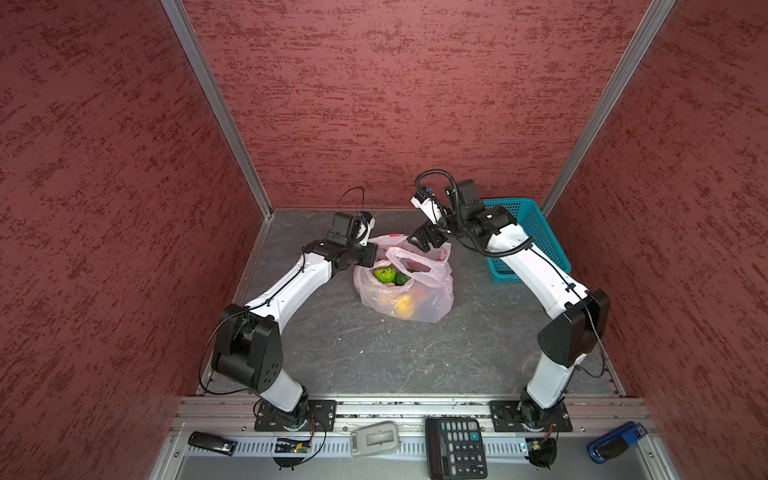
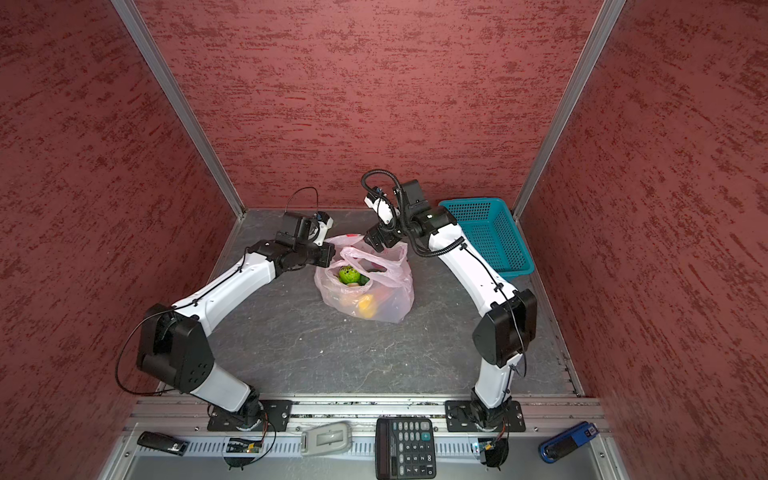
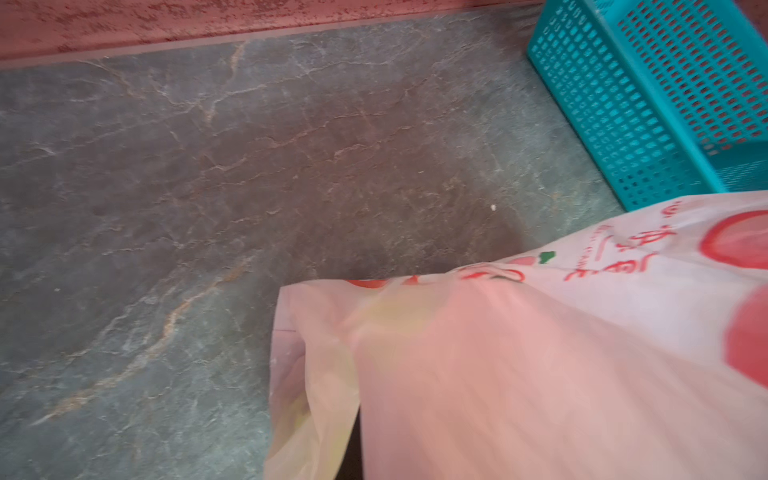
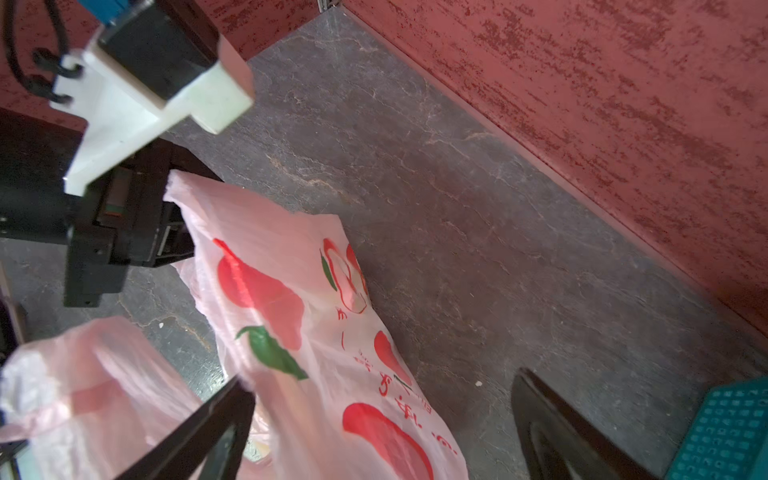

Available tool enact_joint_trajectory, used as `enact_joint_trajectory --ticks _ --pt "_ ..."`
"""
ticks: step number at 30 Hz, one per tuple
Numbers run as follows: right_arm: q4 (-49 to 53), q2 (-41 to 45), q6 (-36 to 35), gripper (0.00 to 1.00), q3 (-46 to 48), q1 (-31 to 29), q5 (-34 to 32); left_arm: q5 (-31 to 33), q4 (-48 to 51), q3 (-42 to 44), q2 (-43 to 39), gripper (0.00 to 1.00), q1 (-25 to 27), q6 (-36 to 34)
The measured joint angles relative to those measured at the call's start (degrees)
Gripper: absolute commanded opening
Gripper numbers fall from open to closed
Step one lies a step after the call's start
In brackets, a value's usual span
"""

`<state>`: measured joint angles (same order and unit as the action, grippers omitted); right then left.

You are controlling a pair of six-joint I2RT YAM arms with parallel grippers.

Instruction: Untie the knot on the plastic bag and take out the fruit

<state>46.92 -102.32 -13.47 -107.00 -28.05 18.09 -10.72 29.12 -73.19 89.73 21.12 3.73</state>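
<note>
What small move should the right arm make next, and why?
Probably lower the open right gripper into the mouth of the plastic bag, toward the light green netted fruit. The left gripper is shut on the bag's rim, holding the mouth open, and that fruit lies exposed on top.

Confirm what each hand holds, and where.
Left hand pinches the bag by its top edge. Right hand is open, holding nothing.

One plastic bag (image 1: pixel 419 299) lay between the left gripper (image 1: pixel 372 255) and the right gripper (image 1: pixel 422 243). One teal basket (image 1: pixel 536 232) stood beside the right gripper. At least three fruit (image 1: pixel 384 274) showed inside.
</note>
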Motion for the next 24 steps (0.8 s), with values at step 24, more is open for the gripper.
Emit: enact_joint_trajectory --ticks 24 --pt "-12.3 11.2 25.5 0.72 21.8 -2.1 17.2 -7.2 0.6 0.9 -3.7 0.0 0.1 7.4"
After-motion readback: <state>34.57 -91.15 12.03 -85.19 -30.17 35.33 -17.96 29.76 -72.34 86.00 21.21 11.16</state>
